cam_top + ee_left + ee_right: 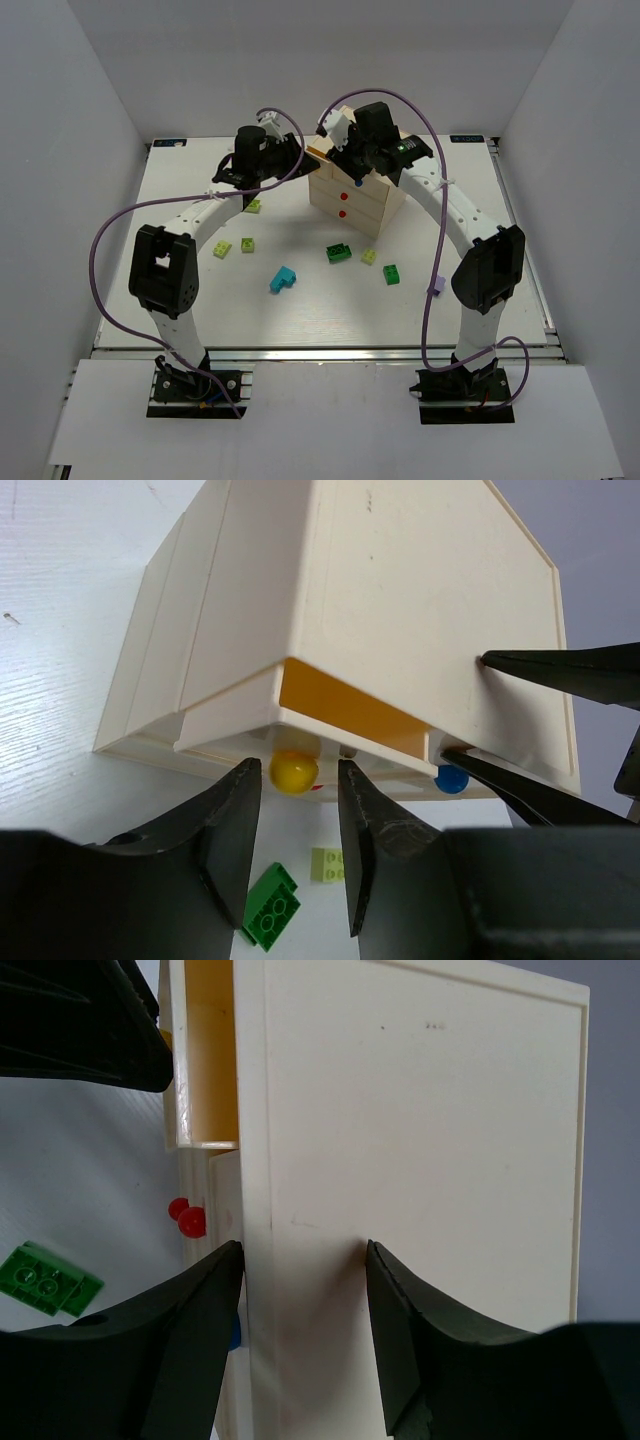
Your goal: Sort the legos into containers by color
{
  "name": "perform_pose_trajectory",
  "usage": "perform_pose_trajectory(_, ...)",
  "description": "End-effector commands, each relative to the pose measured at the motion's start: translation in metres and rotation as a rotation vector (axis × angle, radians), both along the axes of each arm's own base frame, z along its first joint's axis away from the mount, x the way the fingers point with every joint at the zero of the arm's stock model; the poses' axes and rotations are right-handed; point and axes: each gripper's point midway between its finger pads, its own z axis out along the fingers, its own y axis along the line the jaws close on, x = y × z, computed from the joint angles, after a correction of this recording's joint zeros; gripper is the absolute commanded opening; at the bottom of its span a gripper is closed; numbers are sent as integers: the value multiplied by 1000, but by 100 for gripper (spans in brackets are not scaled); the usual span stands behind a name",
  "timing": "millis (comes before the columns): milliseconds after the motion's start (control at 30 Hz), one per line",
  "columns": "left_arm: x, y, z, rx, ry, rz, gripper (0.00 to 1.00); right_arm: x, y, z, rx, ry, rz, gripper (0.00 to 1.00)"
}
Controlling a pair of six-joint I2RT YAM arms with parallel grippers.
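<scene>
The cream chest (350, 200) stands at the table's middle back. Its top drawer (350, 712) is pulled out a little and shows an orange inside. My left gripper (300, 775) is open, its fingertips on either side of the yellow knob (293, 772). My right gripper (303, 1250) is open and straddles the chest's top front edge (255, 1210), one finger on top and one by the blue knob (452, 778). Legos lie loose in front: dark green (339, 253), cyan (283, 280), lime (369, 256), lavender (436, 286).
More legos lie left of the chest: lime ones (254, 206) (221, 249). A green one (247, 244) lies right of centre. Red knobs (190, 1222) mark the lower drawers. White walls close in the table's sides and back.
</scene>
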Motion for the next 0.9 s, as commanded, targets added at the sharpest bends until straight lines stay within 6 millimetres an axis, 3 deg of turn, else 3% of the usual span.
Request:
perform_pose_trajectory(0,-2,-4,0,11,-11,-15,47,-6,-9,-48,-44,138,-27,57)
perform_pose_trajectory(400,0,-3,-13,34,25,-7,45,-6,-8,-49,-38,139,-27,57)
perform_pose_trajectory(667,3,-4,-8,27,13,-4,41,-6,-8,-51,-38,143,-31,57)
perform_pose_trajectory(867,5,-4,-6,28,11,0,31,-6,-7,-52,-37,144,-29,56)
